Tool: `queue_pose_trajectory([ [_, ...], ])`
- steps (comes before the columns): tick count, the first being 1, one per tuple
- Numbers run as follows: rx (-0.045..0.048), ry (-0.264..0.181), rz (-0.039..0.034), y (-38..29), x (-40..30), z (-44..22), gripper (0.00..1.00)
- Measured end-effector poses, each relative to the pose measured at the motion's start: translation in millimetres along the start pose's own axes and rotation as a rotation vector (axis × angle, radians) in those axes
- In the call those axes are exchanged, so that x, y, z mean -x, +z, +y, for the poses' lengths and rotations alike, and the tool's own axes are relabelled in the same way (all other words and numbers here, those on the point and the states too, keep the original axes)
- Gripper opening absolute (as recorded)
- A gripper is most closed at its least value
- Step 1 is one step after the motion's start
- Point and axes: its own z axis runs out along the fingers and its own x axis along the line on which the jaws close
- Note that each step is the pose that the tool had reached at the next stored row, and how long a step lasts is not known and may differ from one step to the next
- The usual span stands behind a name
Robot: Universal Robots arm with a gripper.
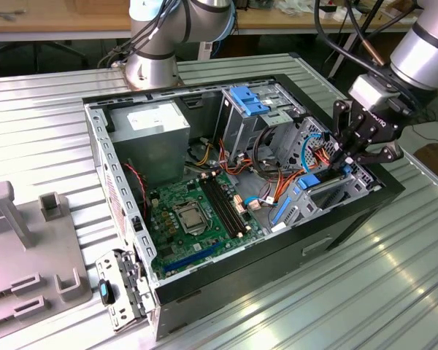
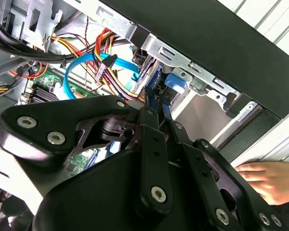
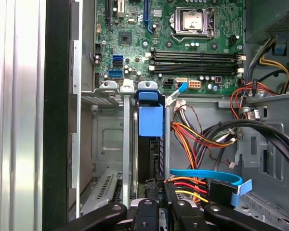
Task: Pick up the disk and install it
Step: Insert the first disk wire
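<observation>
Closest to us in both wrist views, the gripper [image 3: 156, 211] has its black fingers [image 2: 151, 120] drawn narrow around the edge of the disk [image 3: 151, 120], which stands on edge in the bay [image 3: 106, 139] at the case's front corner. We see the disk's blue carrier [image 2: 173, 85] just past the fingertips, its tab end up against the bay's metal lip. Beside the gripper in the first wrist view, a flat blue cable [image 3: 207, 174] and a bundle of red, orange and yellow wires [image 3: 188, 137] cross the case floor. Farther in lies the green motherboard [image 1: 197, 219] with its socket [image 3: 192, 20]. In the exterior view, the gripper [image 1: 354, 157] hangs over the case [image 1: 336, 219] at the exterior view's right, and the drive cage with a blue bracket [image 1: 248, 98] rises behind. A hand [image 2: 269, 180] rests outside the case wall in the second wrist view.
</observation>
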Motion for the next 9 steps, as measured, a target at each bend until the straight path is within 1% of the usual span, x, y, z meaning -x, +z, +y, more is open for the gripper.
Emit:
queue_pose_trajectory([
  [6,0.0000,0.000,0.0002,-0.2,-0.1,0.0,0.17],
  [9,0.0000,0.000,0.0002,-0.2,-1.3,0.0,0.17],
])
